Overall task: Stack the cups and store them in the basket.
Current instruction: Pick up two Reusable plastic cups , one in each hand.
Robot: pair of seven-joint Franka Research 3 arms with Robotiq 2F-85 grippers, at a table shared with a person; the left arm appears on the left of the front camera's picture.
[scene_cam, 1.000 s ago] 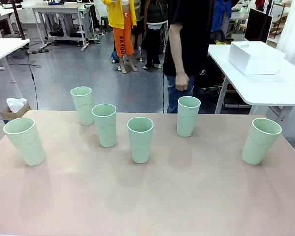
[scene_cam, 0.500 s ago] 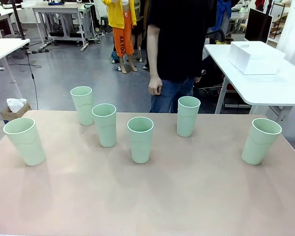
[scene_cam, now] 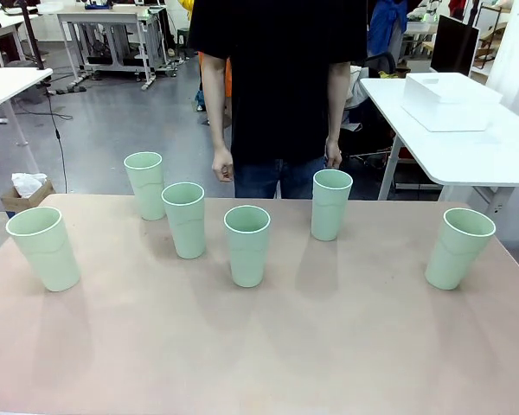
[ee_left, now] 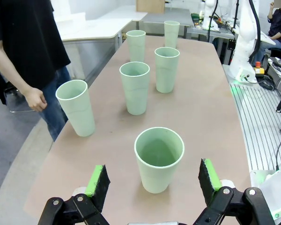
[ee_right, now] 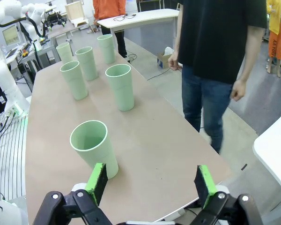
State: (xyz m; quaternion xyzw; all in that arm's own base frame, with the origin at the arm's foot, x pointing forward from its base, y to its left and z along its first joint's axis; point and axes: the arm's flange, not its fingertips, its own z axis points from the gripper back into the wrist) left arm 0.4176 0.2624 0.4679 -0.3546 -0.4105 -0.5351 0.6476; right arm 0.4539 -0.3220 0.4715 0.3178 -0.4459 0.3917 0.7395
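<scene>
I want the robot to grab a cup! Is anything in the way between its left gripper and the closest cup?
Nothing visible is. In the left wrist view the left gripper has its jaws open. The nearest cup stands upright straight ahead, framed by the green pads, with bare table around it.

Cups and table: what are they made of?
The cups look like plastic: pale mint, smooth, matte, with thin even rims and no glassy shine. The table top looks like a smooth pinkish-beige laminate, faintly mirroring the cups; what lies under it can't be told.
</scene>
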